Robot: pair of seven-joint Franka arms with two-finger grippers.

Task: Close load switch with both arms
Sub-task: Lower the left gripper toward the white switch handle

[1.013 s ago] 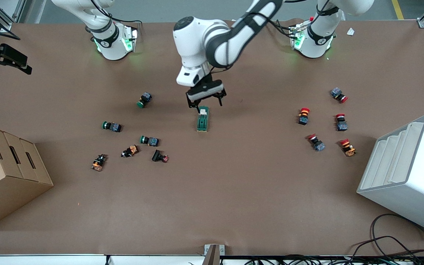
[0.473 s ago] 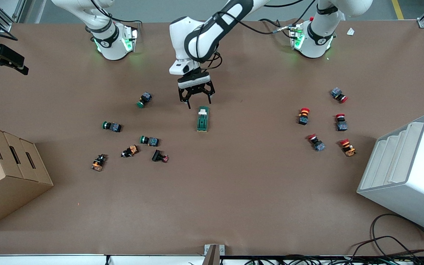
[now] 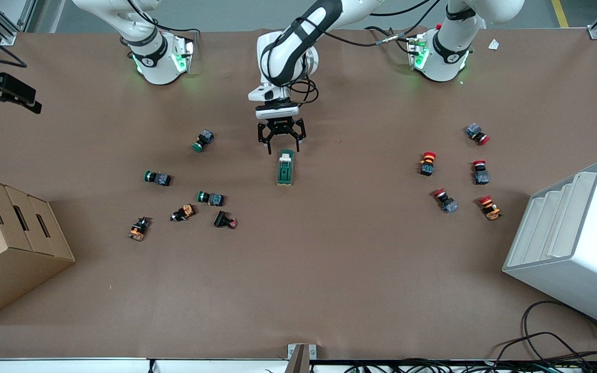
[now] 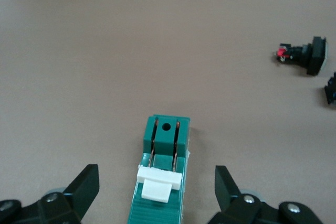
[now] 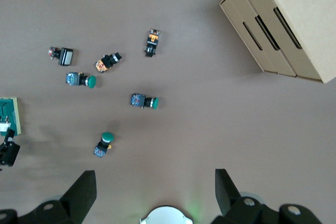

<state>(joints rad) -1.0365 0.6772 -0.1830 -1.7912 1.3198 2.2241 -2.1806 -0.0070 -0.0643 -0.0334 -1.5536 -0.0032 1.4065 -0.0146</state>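
Observation:
The load switch (image 3: 285,168), a long dark green block with a white lever tab (image 3: 286,154) at the end toward the robot bases, lies flat at mid-table. My left gripper (image 3: 282,148) hangs just over that tab end, open and empty. In the left wrist view the load switch (image 4: 165,140) lies between the spread fingers (image 4: 86,182), with the white tab (image 4: 159,182) midway and untouched. My right gripper (image 5: 156,182) is open and empty, held high over the table. It waits there, well away from the switch (image 5: 10,115).
Green, orange and black push buttons (image 3: 210,198) lie scattered toward the right arm's end, beside a cardboard box (image 3: 8,243). Red-capped buttons (image 3: 428,163) lie toward the left arm's end, beside a white stepped rack (image 3: 573,238). Cables (image 3: 552,347) lie at the front edge.
My left gripper has turned and come down toward the switch's tab end, and it is still tilted. The switch has not moved.

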